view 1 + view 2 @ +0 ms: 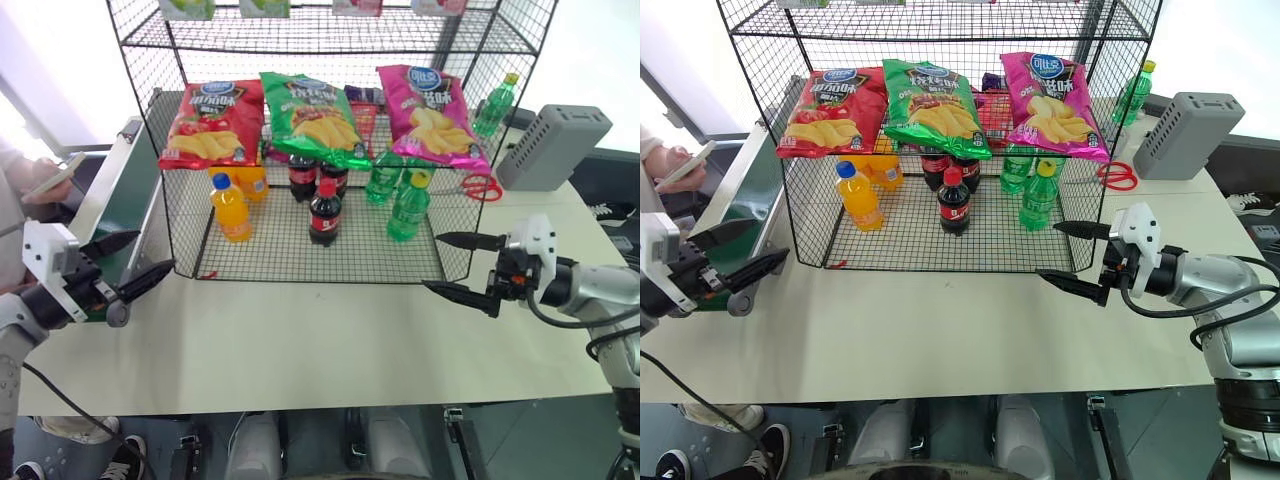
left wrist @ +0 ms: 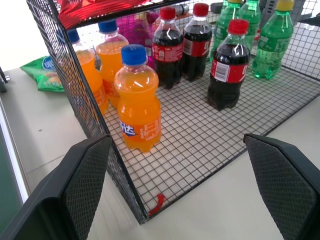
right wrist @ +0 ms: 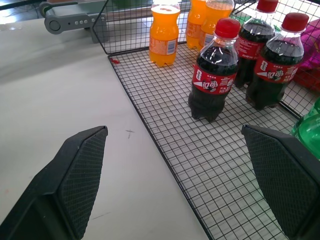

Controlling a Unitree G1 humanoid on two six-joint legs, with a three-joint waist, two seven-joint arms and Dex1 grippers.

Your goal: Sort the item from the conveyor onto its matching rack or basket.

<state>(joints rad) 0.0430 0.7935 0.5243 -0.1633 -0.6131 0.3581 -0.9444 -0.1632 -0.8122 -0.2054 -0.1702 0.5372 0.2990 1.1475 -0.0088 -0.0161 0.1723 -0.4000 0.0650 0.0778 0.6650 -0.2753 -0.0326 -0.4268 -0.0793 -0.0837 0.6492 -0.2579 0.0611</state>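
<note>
Glossy magenta-pink chip bag w/ round blue logo is lying on the big black wire-mesh rack, mid tier, right of the green chip bag & red chip bag; logo writing isn't readable. Cola bottles are showing red labels w/ white script, illegible. Left gripper is hovering fingers spread by the dark-green conveyor belt; right gripper is likewise spread, empty.

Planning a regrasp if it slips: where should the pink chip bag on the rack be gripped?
Pinch the pink chip bag by its lower crimped edge, coming from the rack's open front with the right tool; the bag lies sloped, that edge overhanging the shelf front.
</note>
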